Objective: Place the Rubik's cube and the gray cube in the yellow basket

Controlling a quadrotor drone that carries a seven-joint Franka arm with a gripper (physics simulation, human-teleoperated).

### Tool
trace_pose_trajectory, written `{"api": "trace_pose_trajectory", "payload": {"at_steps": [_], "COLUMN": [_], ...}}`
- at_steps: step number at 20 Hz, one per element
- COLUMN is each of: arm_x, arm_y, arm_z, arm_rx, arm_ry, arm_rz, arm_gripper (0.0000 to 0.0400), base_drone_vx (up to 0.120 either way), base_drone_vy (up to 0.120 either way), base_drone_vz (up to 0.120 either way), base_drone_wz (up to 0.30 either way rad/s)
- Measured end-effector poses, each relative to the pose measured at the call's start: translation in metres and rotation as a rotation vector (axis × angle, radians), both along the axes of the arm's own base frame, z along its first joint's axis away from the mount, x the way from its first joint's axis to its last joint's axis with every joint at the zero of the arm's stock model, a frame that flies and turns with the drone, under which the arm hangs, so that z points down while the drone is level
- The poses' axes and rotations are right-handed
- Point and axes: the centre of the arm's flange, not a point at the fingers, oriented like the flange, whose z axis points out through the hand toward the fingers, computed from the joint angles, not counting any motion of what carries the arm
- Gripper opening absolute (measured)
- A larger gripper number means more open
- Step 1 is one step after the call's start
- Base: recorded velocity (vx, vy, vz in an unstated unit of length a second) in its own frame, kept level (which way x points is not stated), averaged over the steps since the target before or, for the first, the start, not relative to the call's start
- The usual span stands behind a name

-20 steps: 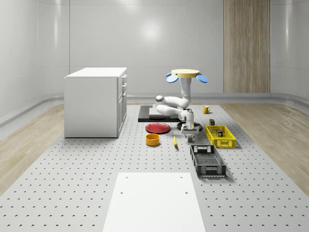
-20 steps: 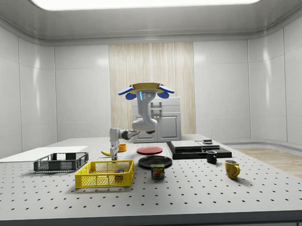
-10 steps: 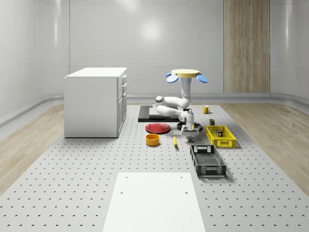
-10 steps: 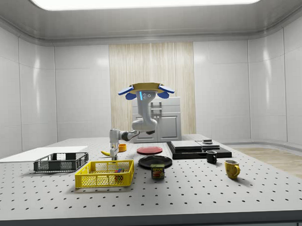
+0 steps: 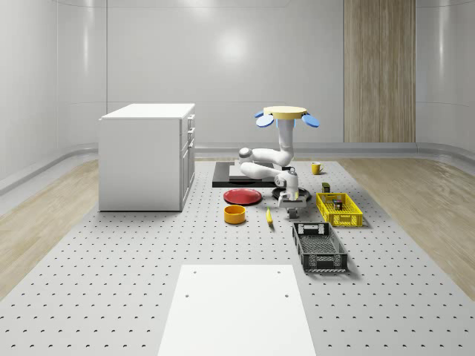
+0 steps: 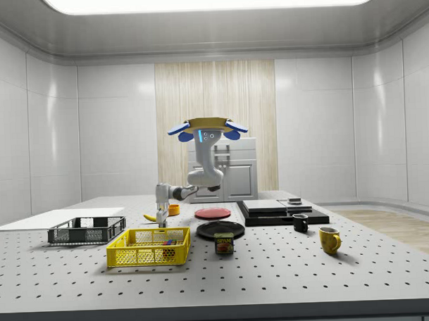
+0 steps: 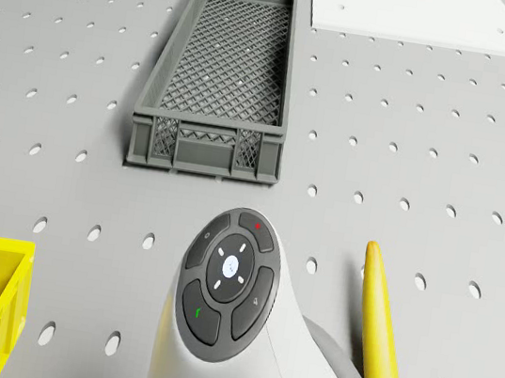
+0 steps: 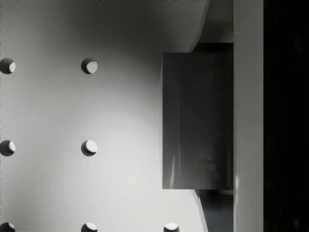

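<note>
The drone [image 5: 286, 114] hovers over the perforated table, behind the yellow basket [image 5: 339, 209] as the whole-scene view shows it. Its arm bends down to the gripper [image 5: 290, 202], which hangs just above the table between the banana [image 5: 269, 216] and the basket. In the wrist view the gray cube [image 8: 198, 121] sits between the jaws of the gripper [image 8: 217, 121], shut on it, and casts a shadow on the table below. The Rubik's cube [image 6: 166, 242] lies inside the yellow basket [image 6: 148, 248]. From the side, the gripper [image 6: 161, 217] hangs behind the basket.
A black mesh crate [image 5: 319, 246] lies in front of the basket. A red plate [image 5: 243, 196], an orange bowl [image 5: 234, 214] and a white cabinet [image 5: 148, 156] stand toward the whole-scene view's left. A can [image 6: 224, 243], a black mug [image 6: 300, 222] and a yellow mug [image 6: 329, 239] stand on the side view's right.
The gripper has risen slightly off the table with the gray cube. The drone has stayed in place.
</note>
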Motion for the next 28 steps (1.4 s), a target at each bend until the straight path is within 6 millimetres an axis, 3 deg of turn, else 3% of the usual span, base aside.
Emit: {"api": "trace_pose_trajectory", "payload": {"at_steps": [9, 18, 28], "arm_x": [0.000, 0.000, 0.000], "arm_y": [0.000, 0.000, 0.000], "arm_z": [-0.027, -0.035, -0.036], "arm_rx": [0.000, 0.000, 0.000], "arm_ry": [0.000, 0.000, 0.000], "arm_rz": [0.000, 0.000, 0.000], "arm_gripper": [0.0250, 0.0250, 0.0250], "base_drone_vx": [0.000, 0.000, 0.000], "base_drone_vy": [0.000, 0.000, 0.116], "base_drone_vz": [0.089, 0.111, 0.000], "base_drone_wz": [0.000, 0.000, 0.000]}}
